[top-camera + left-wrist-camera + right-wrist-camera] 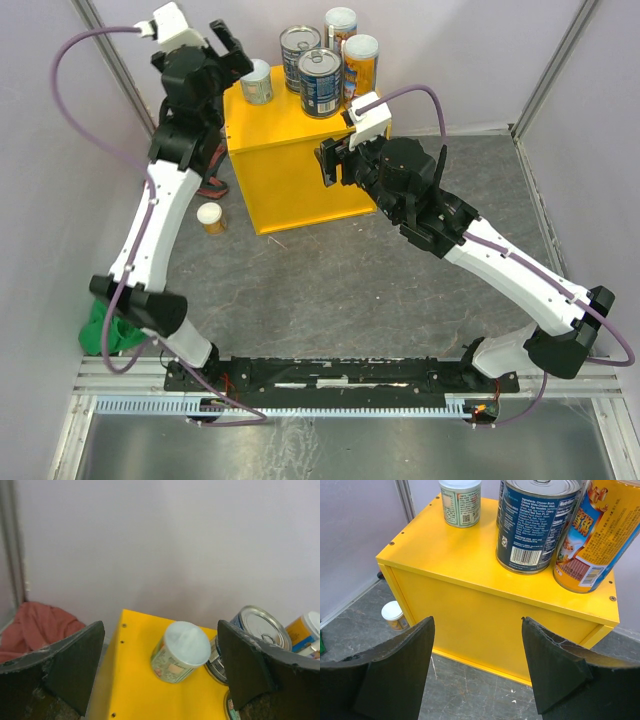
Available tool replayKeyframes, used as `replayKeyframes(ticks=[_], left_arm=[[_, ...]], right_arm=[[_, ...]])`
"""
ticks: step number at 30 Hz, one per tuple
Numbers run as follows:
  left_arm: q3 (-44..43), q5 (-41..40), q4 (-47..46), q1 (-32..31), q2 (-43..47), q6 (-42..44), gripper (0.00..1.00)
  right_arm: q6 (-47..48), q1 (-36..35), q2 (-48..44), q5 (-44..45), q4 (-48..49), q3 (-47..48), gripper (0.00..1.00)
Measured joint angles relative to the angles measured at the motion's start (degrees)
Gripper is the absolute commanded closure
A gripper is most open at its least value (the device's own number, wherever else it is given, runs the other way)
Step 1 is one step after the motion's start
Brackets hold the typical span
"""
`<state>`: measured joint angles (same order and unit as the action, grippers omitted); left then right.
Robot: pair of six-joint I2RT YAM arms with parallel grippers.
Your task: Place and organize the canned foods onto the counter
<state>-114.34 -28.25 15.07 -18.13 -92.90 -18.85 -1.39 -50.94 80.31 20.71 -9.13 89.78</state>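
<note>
Black mounting rail [340, 378] runs along the near edge. Beyond it, a grey mottled work surface [330, 290] extends to pale lilac walls [480, 60] at the far side, left and right. Aluminium posts [552, 65] stand at both far corners. Nearer than the rail lies a brushed metal sheet [330, 445]. A green cloth [100, 335] sits at its left end. Lighting is even and diffuse.

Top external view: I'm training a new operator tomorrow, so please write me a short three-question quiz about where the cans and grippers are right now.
1. Count: how many cans stand on the counter?
2. True or false: the left gripper and the right gripper are both open and hold nothing.
3. Choose: seen from above, the sixth can stands on the table A) left of the counter, B) right of it, C) behind it.
Key: 1 five; 2 true; 3 A.
</note>
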Motion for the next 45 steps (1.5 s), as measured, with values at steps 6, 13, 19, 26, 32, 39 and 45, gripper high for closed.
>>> replayKeyframes(ticks=[6, 13, 19, 26, 32, 39, 45], left_arm=[[14.1, -11.3, -5.0, -0.3, 13.4, -1.7, 0.01], [31.0, -22.5, -5.7, -0.3, 22.5, -7.6, 0.01], [44.3, -25.5, -2.4, -0.3, 25.9, -15.4, 0.01], [52.0, -25.7, 3.8, -0.2, 27.2, -26.9, 0.01], [55.6, -24.0, 8.0, 1.5, 27.2, -37.4, 0.01], [57.7, -17.7, 9.3, 5.6, 25.3, -44.4, 0.01], [58.8, -14.0, 9.2, 7.8, 24.5, -49.2, 0.01]], right_arm=[[-0.5, 0.0, 0.0, -0.6, -0.4, 0.0, 0.22], [-1.1, 0.0, 0.0, -1.3, -0.8, 0.0, 0.23], [-1.4, -0.1, 0.0, -1.5, -0.8, 0.0, 0.22], [-1.4, -0.1, 0.0, -1.5, -0.8, 0.0, 0.22], [-1.4, -0.1, 0.0, -1.5, -0.8, 0.0, 0.22], [-1.4, -0.1, 0.0, -1.6, -0.8, 0.0, 0.22], [-1.4, -0.1, 0.0, -1.7, -0.8, 0.0, 0.22]])
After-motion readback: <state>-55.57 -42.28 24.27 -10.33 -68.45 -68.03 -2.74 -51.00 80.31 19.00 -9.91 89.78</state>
